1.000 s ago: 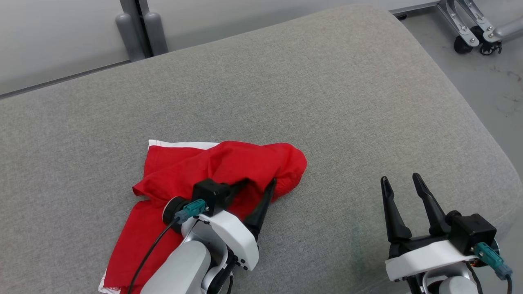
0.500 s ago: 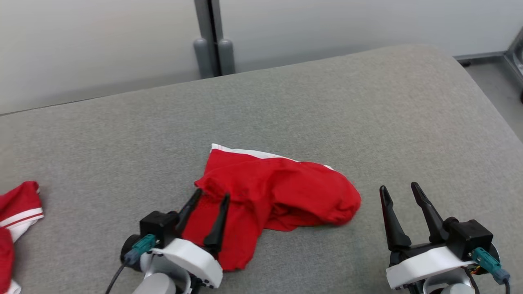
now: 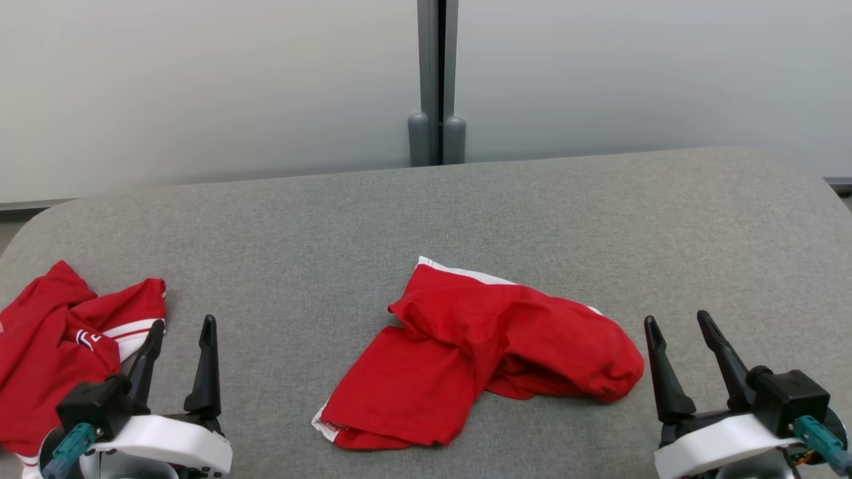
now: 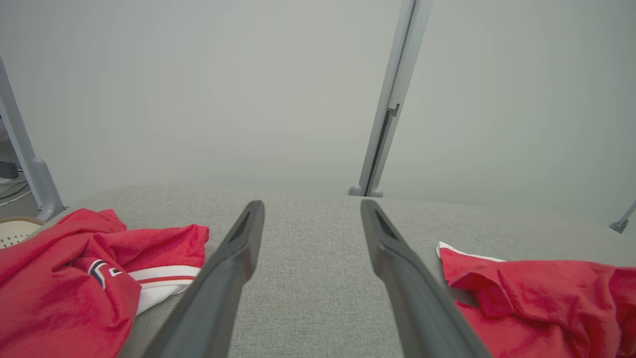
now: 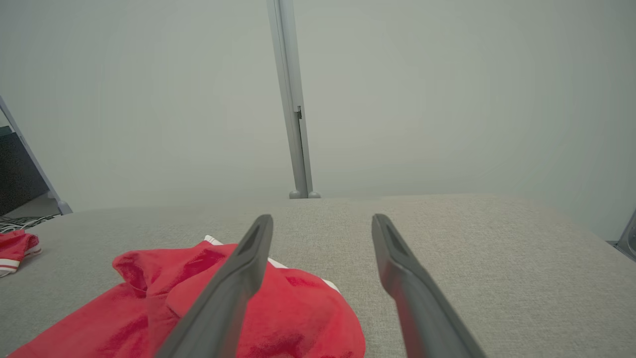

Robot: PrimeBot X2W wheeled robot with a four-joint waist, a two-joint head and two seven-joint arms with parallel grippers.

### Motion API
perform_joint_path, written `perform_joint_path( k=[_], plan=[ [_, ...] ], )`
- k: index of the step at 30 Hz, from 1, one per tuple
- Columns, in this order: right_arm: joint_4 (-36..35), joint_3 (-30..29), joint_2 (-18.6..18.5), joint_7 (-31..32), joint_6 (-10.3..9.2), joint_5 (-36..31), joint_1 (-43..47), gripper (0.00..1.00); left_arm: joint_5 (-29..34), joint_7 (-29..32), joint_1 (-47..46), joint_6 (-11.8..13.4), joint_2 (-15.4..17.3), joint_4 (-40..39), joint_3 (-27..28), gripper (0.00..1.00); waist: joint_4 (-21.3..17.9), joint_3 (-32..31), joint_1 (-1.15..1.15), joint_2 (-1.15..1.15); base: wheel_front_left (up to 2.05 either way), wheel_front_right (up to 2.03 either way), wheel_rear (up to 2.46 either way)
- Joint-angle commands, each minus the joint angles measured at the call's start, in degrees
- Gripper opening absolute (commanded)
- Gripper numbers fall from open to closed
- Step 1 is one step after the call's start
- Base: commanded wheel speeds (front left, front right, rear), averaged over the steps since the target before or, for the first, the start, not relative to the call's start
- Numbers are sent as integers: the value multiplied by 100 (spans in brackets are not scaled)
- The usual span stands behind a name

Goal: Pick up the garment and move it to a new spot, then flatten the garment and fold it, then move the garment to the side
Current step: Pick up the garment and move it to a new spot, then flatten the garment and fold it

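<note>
Across the head view, a crumpled red cloth garment with white trim (image 3: pixel 486 352) is seen lying loose near the middle front of the broad grey woven-fabric table top. It is apparently placed there for flattening, which is judged not yet begun, since the cloth is bunched and doubled over itself. The left gripper (image 3: pixel 182 322) and right gripper (image 3: pixel 675 317) are held raised on either side, fingers spread and empty, the right one just beside the garment's bulge. A second red jersey with white stripes (image 3: pixel 60 332) is cut off by the left edge. Along the left wrist view, the spread fingers are framed between both red pieces, touching neither, and a pale perforated object (image 4: pixel 12 229) at the edge cannot be identified. From the right wrist view, part of the garment is hidden behind one dark finger (image 5: pixel 233 278), and its inner folds cannot be made out
</note>
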Motion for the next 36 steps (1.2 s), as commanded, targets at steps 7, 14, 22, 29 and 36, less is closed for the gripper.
perform_joint_path(
  k=[7, 14, 22, 29, 36],
  plan=[
    [-124, -69, -84, 124, -2, 19, 212, 100, 279, -1, 288, -185, -68, -96, 113, 100, -14, -181, 0, 0, 0, 0, 0],
    [-212, -95, -117, 219, -2, 31, 463, 100, 460, -1, 587, -228, -132, -143, 81, 100, -22, -405, 0, 0, 0, 0, 0],
    [-324, -85, -127, 344, -2, -16, 645, 100, 593, -2, 772, -188, -149, -124, 57, 100, 33, -509, 0, 0, 0, 0, 0],
    [-404, -62, -145, 372, -2, -23, 629, 100, 578, -2, 729, -202, -193, -88, 81, 100, 76, -488, 0, 0, 0, 0, 0],
    [-405, -56, -115, 341, -2, -29, 590, 100, 584, -2, 712, -228, -207, -5, 81, 100, 86, -458, 0, 0, 0, 0, 0]
  ],
)
